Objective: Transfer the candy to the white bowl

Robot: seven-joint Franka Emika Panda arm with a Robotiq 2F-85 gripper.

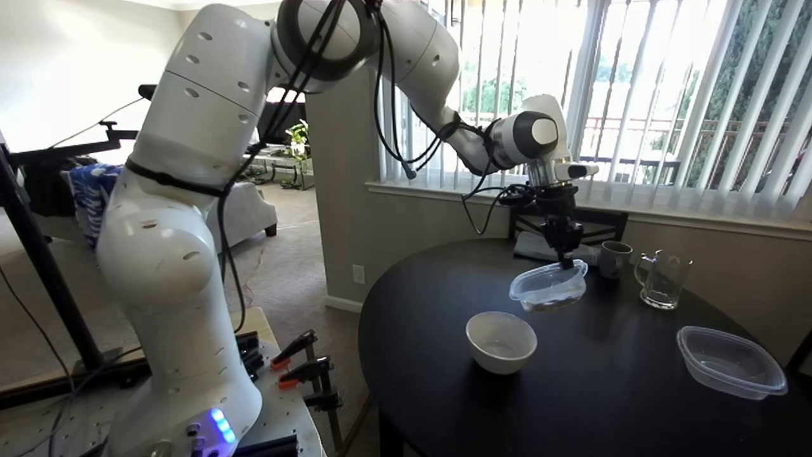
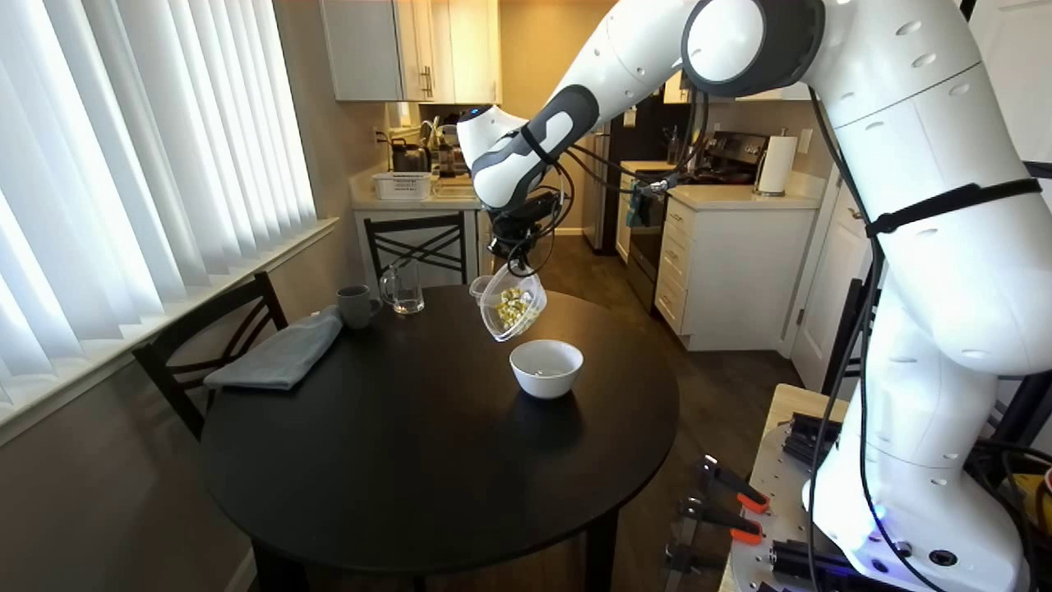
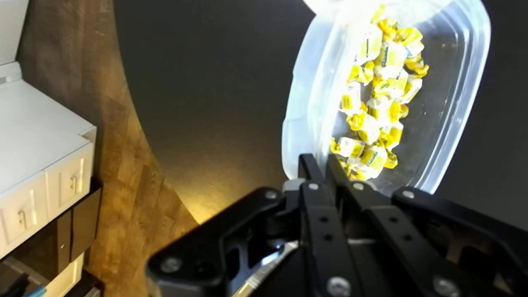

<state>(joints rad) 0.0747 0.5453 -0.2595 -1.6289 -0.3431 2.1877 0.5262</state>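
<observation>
The candy [image 2: 514,311] is a heap of yellow and white wrapped pieces inside a clear plastic container [image 2: 491,308]. The candy [image 3: 383,95] and container [image 3: 303,107] also show in the wrist view. My gripper [image 3: 324,165] is shut on the container's side wall. In an exterior view the gripper [image 1: 566,261] holds the container [image 1: 539,282] tilted above the table. The white bowl [image 1: 501,346] stands upright on the table, below and beside the container. It also shows in an exterior view [image 2: 546,374], with no candy visible in it. A bright white edge at the top of the wrist view is cut off.
A second clear container [image 1: 729,365] sits on the dark round table [image 2: 394,477]. A glass mug [image 1: 663,282], a grey mug [image 1: 614,259] and a folded grey cloth [image 2: 279,353] stand or lie near the table edge. Chairs [image 2: 222,329] stand around it.
</observation>
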